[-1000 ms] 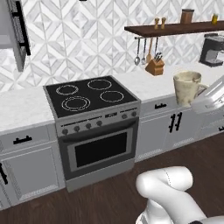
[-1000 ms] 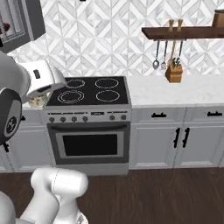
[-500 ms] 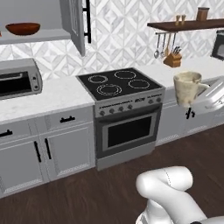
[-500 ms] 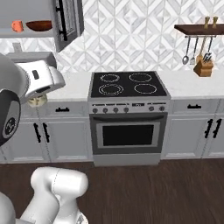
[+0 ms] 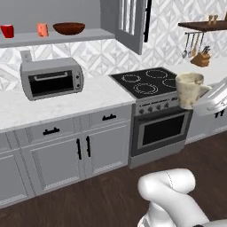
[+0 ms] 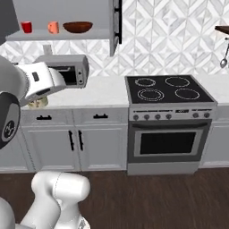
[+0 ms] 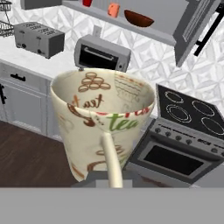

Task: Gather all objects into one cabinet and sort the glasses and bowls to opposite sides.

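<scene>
Holding upright beige mug (image 7: pixel 103 127), mouth up, handle toward camera

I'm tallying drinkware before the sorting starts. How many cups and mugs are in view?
3. The red cup and orange cup stand on the cabinet shelf, left of the brown bowl. The beige mug is held in the gripper.

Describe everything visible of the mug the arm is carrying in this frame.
The mug is beige, glossy like ceramic, tapering from a wide rim to a narrower base, printed with brown swirls, coffee beans and the word "tea" in brown and green. Its plain beige handle faces the hand camera. It is upright, looks empty, and is held in the air by the shut pincer, in front of the stove's edge in the left base view, touching nothing else.
</scene>
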